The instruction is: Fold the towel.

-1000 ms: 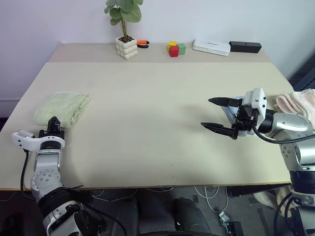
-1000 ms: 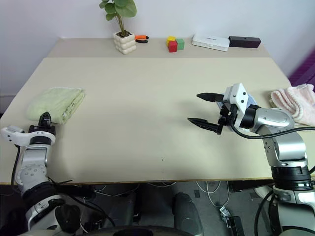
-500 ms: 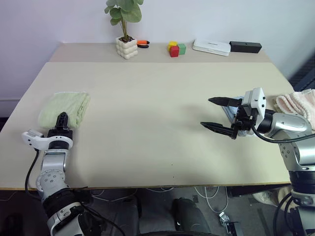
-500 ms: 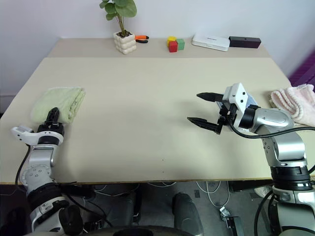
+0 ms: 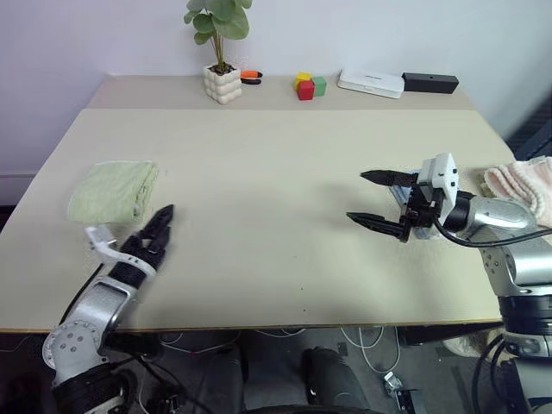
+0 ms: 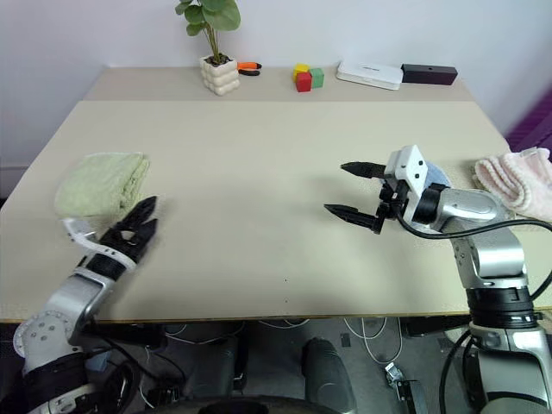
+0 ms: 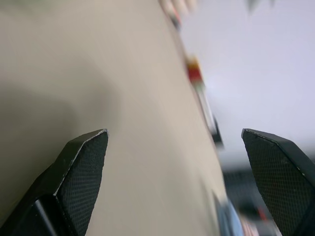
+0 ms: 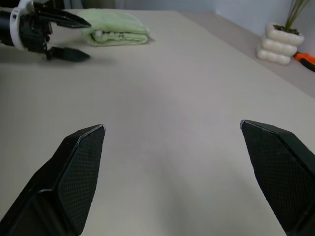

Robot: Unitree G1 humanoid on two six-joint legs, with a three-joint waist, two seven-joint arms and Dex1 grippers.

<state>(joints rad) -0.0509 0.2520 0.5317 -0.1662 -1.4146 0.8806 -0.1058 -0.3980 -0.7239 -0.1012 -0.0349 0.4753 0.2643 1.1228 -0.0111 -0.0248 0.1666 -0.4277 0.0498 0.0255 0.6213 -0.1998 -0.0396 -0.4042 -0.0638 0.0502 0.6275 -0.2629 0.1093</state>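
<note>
Towel: the light green towel (image 5: 114,191) lay folded into a thick bundle on the surface (image 5: 267,172), near its left edge, just beyond and slightly to the left of the left tool; nothing touched it.
Left tool: the left tool (image 5: 158,235) hovered low over the surface, apart from the towel, its black fingers (image 7: 81,167) spread wide with nothing between them. It pointed forward along the surface toward the far side.
Right tool: the right tool (image 5: 375,199) was held above the right half of the surface, well apart from the towel, pointing toward the left side. Its two fingers (image 8: 74,172) stood wide apart and empty.
Seen from the right tool: the towel (image 8: 115,28) showed across the surface with the left tool (image 8: 59,34) just in front of it, its fingers parted.
Behind the right tool: a light blue cloth (image 5: 405,200) lay partly hidden by the tool's wrist; a pale pink fluffy towel (image 5: 522,183) sat at the right edge of the surface.
Far from both tools: along the back edge stood a potted plant (image 5: 220,52) in a white pot, a small orange object (image 5: 250,76) beside it, coloured blocks (image 5: 307,85), a flat white box (image 5: 370,82) and a black box (image 5: 429,82).
</note>
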